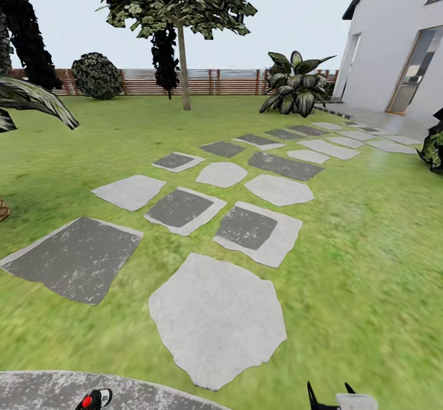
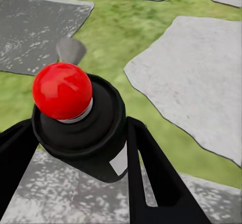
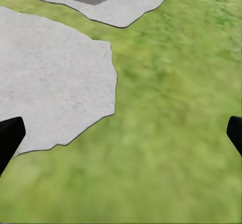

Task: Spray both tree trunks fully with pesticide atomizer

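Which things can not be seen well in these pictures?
- Black atomizer with red knob: its lower body is hidden between the left gripper's fingers in the left wrist view.
- Right gripper: cut off by the head view's bottom edge.
- Tall grey-brown tree trunk: far off; any white specks are too small.

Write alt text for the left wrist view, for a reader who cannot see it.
The left gripper holds the pesticide atomizer, a black bottle with a round red top, between its two black fingers. Below lie green lawn and grey stepping stones.
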